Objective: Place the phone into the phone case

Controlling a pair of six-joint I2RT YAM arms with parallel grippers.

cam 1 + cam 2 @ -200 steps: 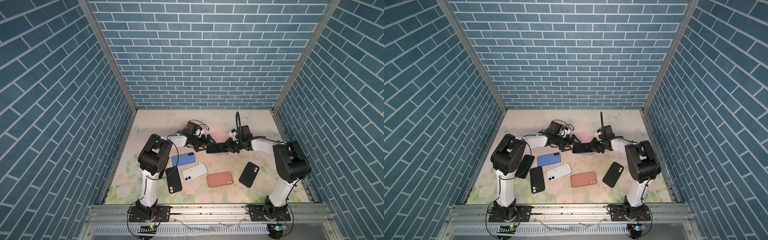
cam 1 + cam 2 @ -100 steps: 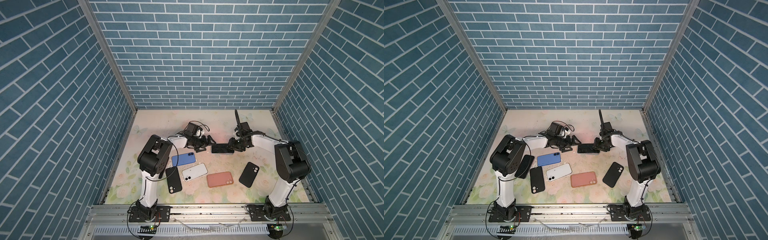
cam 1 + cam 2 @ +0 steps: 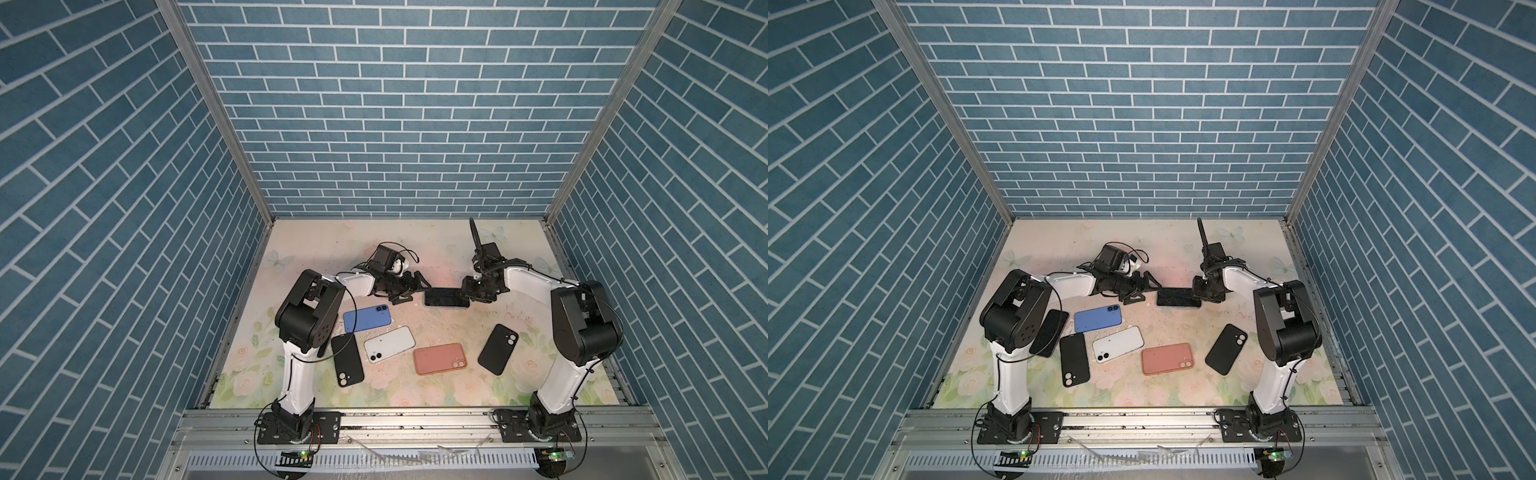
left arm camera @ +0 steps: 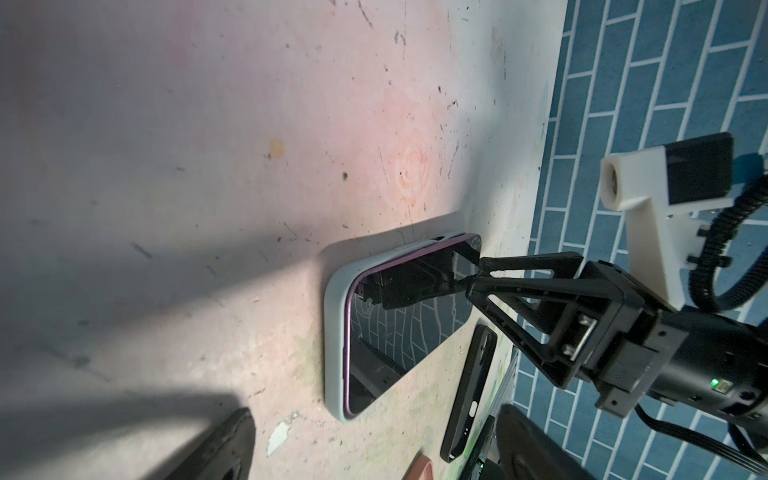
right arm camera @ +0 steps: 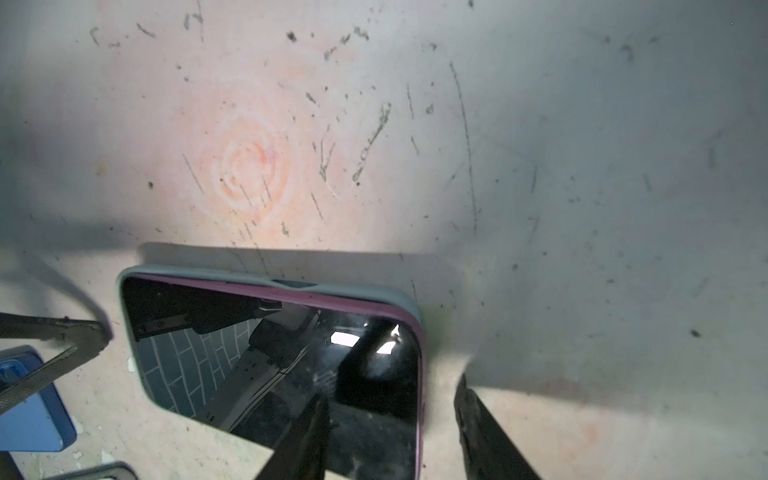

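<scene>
Toward the back of the bench [image 3: 374,249], near its middle, we saw the left claw [image 3: 415,287] spread wide. Its tips were just short of the left end of the phone [image 3: 445,297], not touching it. The phone lay flat, screen up, inside the grey case [image 4: 334,316], its purple rim showing within the case's lip. At its right end the right claw [image 3: 466,291] stood partly open, with one finger [image 5: 307,436] over the screen and the other beyond the case's edge, gripping nothing.
</scene>
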